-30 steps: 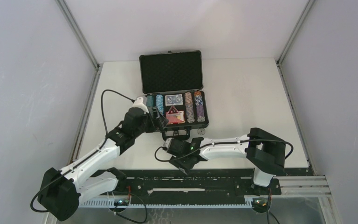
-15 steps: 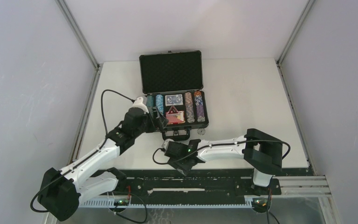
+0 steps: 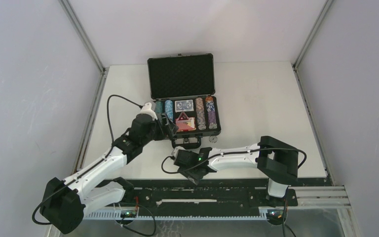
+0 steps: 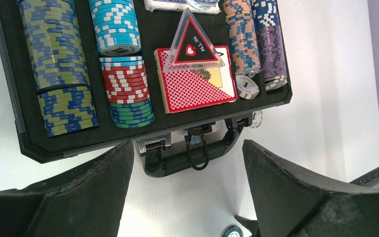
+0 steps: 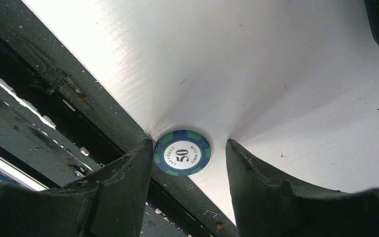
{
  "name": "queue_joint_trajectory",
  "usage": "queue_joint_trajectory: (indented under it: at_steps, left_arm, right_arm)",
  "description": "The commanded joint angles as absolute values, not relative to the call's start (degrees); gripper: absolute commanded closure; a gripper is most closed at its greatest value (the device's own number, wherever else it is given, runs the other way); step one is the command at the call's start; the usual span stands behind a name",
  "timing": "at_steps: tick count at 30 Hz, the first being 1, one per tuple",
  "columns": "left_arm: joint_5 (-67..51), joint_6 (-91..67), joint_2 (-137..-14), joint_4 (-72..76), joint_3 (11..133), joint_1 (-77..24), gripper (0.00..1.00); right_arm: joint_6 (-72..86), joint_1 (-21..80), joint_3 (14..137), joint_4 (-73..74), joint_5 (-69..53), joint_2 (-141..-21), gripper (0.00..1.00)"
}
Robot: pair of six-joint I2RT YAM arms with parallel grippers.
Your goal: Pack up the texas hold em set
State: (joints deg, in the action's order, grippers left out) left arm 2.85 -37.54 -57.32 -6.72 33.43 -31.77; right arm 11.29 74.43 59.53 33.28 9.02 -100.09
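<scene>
Your right tool [image 5: 189,148] is spread loose around the blue chip [image 5: 182,153], low middle, maybe touching it; your left tool [image 4: 187,148] is released.

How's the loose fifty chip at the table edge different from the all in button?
The 50 chip is round; the ALL IN button is triangular. The chip is blue and green around white; the button clear around black and red. The chip lies on the table between the fingers of the right gripper; the button sits on the red deck in the case. Both carry printed text.
</scene>
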Motion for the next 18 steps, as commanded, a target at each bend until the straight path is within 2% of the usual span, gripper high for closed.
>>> queue_joint_trajectory:
  at_steps: [1, 18]
  left_arm:
    - [3.0, -37.3, -56.2, -5.1, 32.9, -32.0, 0.15]
    - [2.7, -37.4, -55.9, -5.0, 32.9, -32.0, 0.15]
  right_arm:
    - [13.4, 74.7, 58.9, 34.6, 7.3, -99.7, 0.36]
    - [14.7, 75.3, 58.6, 35.6, 7.1, -98.6, 0.45]
